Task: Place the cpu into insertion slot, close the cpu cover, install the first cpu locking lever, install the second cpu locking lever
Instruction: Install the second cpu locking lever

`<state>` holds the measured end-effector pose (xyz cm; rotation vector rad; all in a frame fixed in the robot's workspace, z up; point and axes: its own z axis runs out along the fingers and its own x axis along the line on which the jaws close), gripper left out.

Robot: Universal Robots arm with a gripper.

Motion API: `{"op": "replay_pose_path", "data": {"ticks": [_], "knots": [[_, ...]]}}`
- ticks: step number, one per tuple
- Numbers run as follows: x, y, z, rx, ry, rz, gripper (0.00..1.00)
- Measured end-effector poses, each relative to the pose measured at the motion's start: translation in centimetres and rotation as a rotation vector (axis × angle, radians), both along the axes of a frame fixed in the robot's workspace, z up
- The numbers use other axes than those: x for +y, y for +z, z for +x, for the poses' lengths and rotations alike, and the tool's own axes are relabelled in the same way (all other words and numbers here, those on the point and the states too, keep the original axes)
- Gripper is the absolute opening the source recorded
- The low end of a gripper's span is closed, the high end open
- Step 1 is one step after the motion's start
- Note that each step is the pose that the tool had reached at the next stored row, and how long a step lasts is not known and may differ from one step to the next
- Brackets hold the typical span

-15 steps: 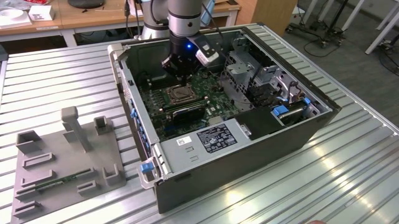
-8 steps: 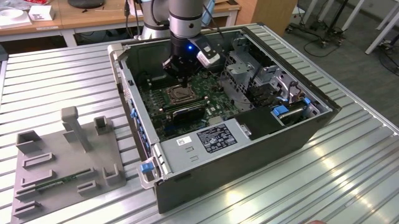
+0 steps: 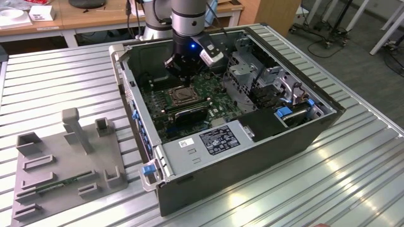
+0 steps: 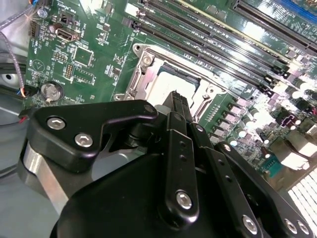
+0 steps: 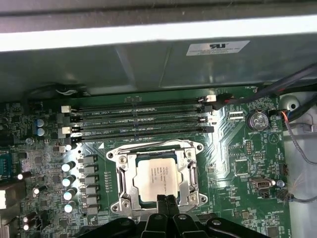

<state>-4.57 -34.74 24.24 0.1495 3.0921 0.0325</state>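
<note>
The cpu [image 5: 156,174] lies flat in its socket on the green motherboard, pale metal top up. The cpu cover [image 5: 125,171], a silvery frame, lies down around it, with the chip showing through its window. My gripper [image 5: 166,200] is shut with nothing held, and its black fingertips hover at the socket's edge, just over one side of the cpu. In the second wrist view the same fingertips [image 4: 178,98] stand before the cpu [image 4: 166,82] and cover [image 4: 141,74]. In the exterior view the gripper [image 3: 181,80] hangs inside the open computer case above the socket [image 3: 183,96].
Several memory slots [image 5: 138,119] run beside the socket, with a row of capacitors [image 5: 69,179] on another side and loose cables [image 5: 297,124] near the case wall. A drive cage [image 3: 252,71] stands at the exterior view's right. A grey fixture tray [image 3: 63,161] lies on the table at its left.
</note>
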Motion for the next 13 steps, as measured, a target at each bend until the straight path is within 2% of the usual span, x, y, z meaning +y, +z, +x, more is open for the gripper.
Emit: {"op": "replay_pose_path", "data": {"ticks": [10, 13], "knots": [[-0.01, 0.09, 0.0, 0.0, 0.0, 0.0003, 0.1], [-0.19, 0.08, 0.0, 0.0, 0.0, 0.0003, 0.1]]}}
